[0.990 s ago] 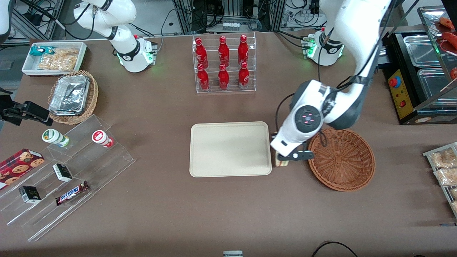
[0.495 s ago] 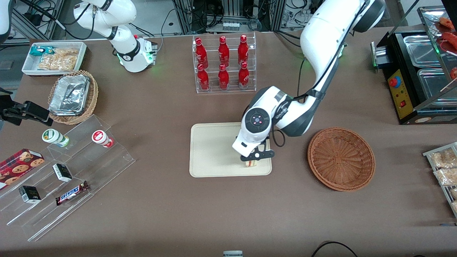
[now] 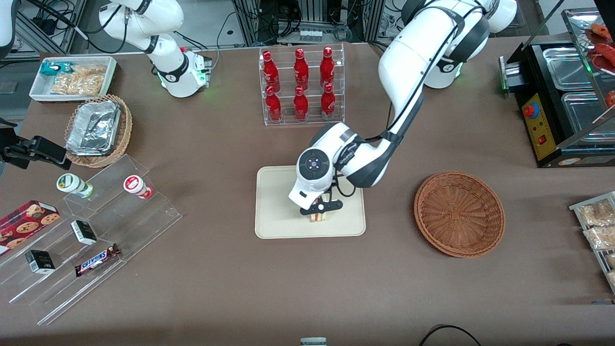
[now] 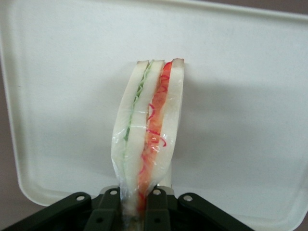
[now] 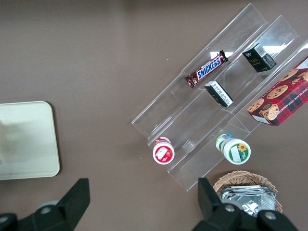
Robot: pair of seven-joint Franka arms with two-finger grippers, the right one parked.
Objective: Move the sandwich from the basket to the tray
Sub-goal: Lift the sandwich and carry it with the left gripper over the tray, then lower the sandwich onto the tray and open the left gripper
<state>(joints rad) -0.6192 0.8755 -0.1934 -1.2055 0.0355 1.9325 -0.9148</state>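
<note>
My gripper hangs over the cream tray, shut on the sandwich. In the left wrist view the wrapped wedge of sandwich shows white bread with green and red filling, pinched at its narrow end between my gripper fingers, with the tray floor under it. Whether the sandwich touches the tray I cannot tell. The reddish-brown basket stands empty beside the tray, toward the working arm's end. An edge of the tray also shows in the right wrist view.
A clear rack of red bottles stands farther from the camera than the tray. Clear stepped shelves with snacks, a foil-filled tan basket and a white bin lie toward the parked arm's end. Bagged snacks sit at the working arm's end.
My gripper has carried the sandwich from the gap between basket and tray to over the tray, moving toward the parked arm's end. The basket stays empty.
</note>
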